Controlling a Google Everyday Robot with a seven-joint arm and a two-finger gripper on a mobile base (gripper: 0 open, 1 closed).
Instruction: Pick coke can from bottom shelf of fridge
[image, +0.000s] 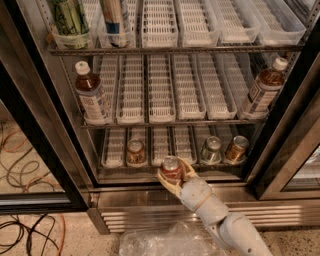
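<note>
The coke can (171, 168), red with a silver top, sits between the fingers of my gripper (174, 175) at the front edge of the bottom shelf (114, 148) of the fridge (30, 110). The gripper is shut on the can and holds it just in front of the white lane trays, over the fridge's sill. My pale arm (220, 220) runs down to the lower right.
On the bottom shelf stand a brownish-orange can (135, 151) at left, a green-silver can (211, 149) and another brownish can (236, 148) at right. Tea bottles (92, 98) (262, 89) stand on the middle rack. A louvred steel base (150, 215), clear plastic wrap (165, 242) and floor cables (20, 235) lie below.
</note>
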